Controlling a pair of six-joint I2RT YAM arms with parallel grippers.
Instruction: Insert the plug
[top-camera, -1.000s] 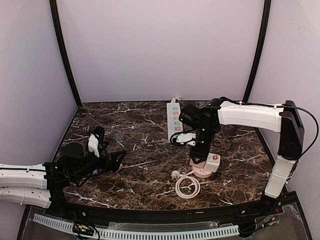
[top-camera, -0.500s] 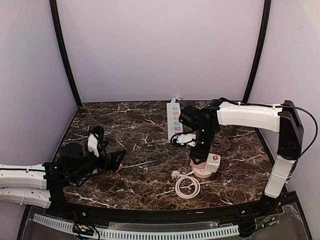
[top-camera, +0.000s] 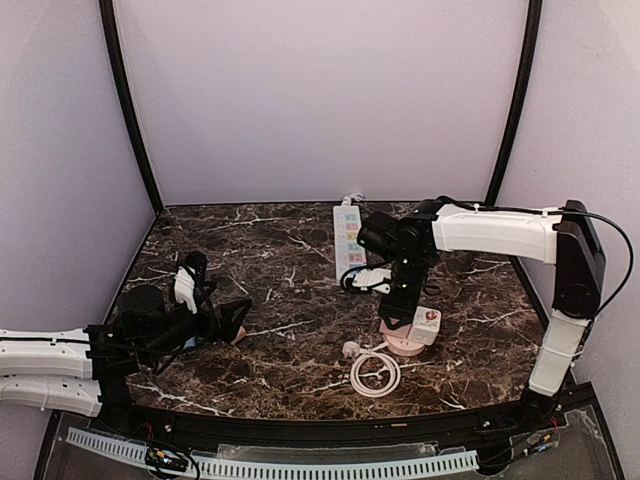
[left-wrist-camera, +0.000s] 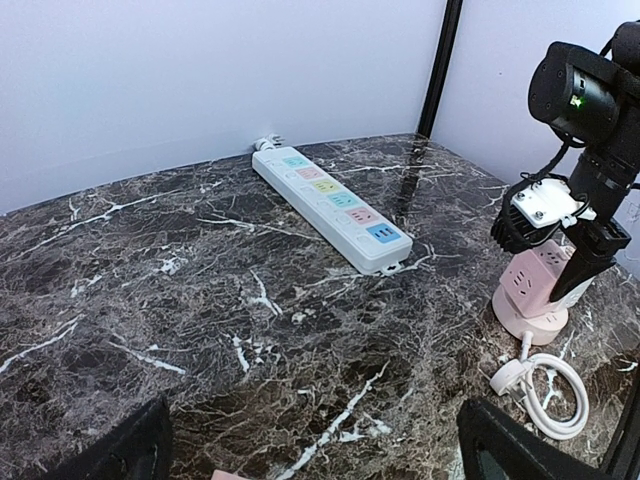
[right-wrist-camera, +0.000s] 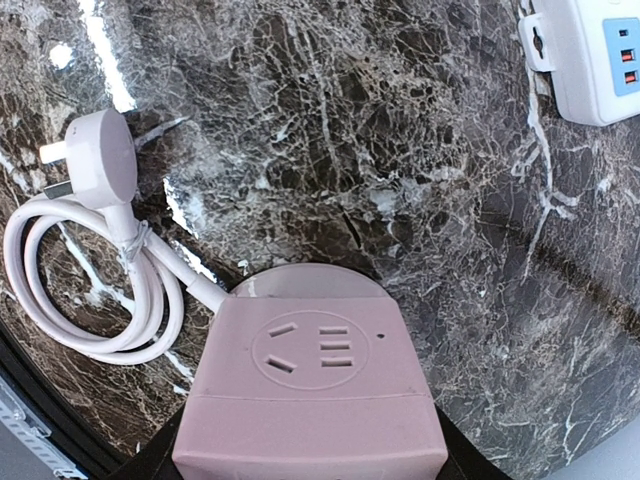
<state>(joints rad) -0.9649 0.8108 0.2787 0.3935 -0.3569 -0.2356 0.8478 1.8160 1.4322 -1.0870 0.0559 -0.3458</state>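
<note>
**A:** Where's the plug (right-wrist-camera: 95, 160)?

**B:** Lying flat on the table (top-camera: 280, 250) with its prongs pointing sideways, at the end of its coiled cord (right-wrist-camera: 60, 290). It's just beside the pink socket block (right-wrist-camera: 312, 390) and well apart from the white power strip (left-wrist-camera: 330, 205).

**A:** And the arms?

**B:** The right gripper (top-camera: 399, 320) sits over the pink block with its fingers flanking it. It's actually pinching it. The left gripper (left-wrist-camera: 315, 455) is spread wide with nothing in it, far off to the side.

**A:** So what's the step in hand?

**B:** Steadying the block, I'd judge. Grip it square and low so it can't tip, and keep the socket face clear. Then have the left gripper take the plug by its body — not the cord — with the prongs lined up to the slots.
</note>
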